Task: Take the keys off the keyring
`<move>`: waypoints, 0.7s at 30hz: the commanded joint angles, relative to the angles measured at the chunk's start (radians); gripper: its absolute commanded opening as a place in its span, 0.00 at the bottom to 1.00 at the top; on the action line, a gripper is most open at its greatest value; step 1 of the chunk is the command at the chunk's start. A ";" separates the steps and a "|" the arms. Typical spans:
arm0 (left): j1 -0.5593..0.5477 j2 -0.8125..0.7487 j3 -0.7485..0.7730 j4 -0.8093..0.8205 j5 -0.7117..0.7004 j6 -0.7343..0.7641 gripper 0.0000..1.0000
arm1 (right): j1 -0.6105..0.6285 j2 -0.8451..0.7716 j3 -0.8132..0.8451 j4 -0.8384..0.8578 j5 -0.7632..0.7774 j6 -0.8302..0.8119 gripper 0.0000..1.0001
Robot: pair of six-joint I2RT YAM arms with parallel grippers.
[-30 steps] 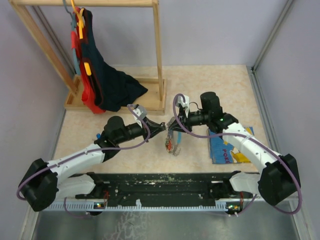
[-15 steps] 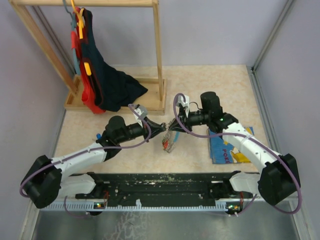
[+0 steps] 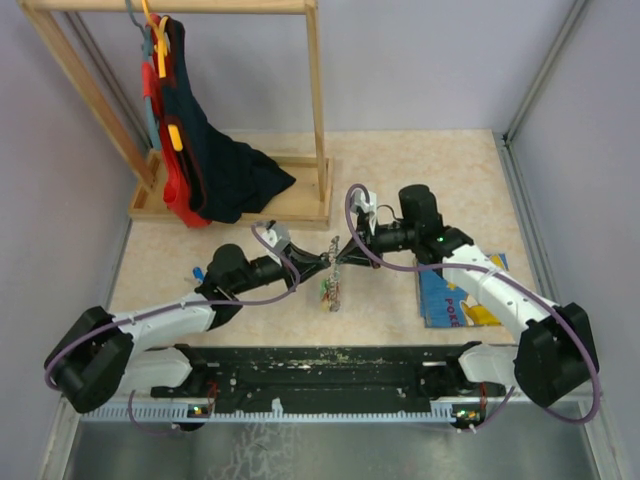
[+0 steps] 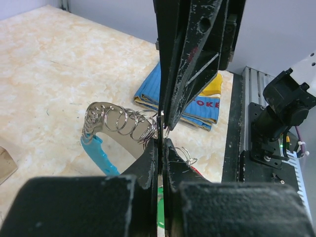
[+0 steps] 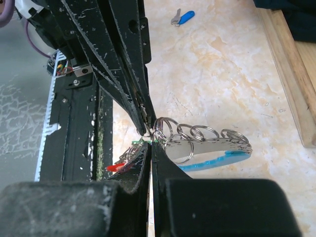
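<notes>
Jaws of left gripper (image 3: 325, 263) and right gripper (image 3: 340, 253) pinched shut, tip to tip, on keyring (image 4: 121, 120), lifted left of folded cloth (image 3: 455, 295). Most keys (image 3: 331, 292) hang from it, seemingly not yet off. One blue key (image 5: 183, 18) lies loose farther left of cloth. Open counter (image 3: 420, 170) behind cloth; wooden rack (image 3: 300, 205) crowds far-left.
</notes>
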 commanded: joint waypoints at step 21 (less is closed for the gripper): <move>0.014 -0.106 0.007 0.094 0.001 -0.015 0.00 | 0.036 0.040 0.018 -0.001 -0.041 -0.089 0.00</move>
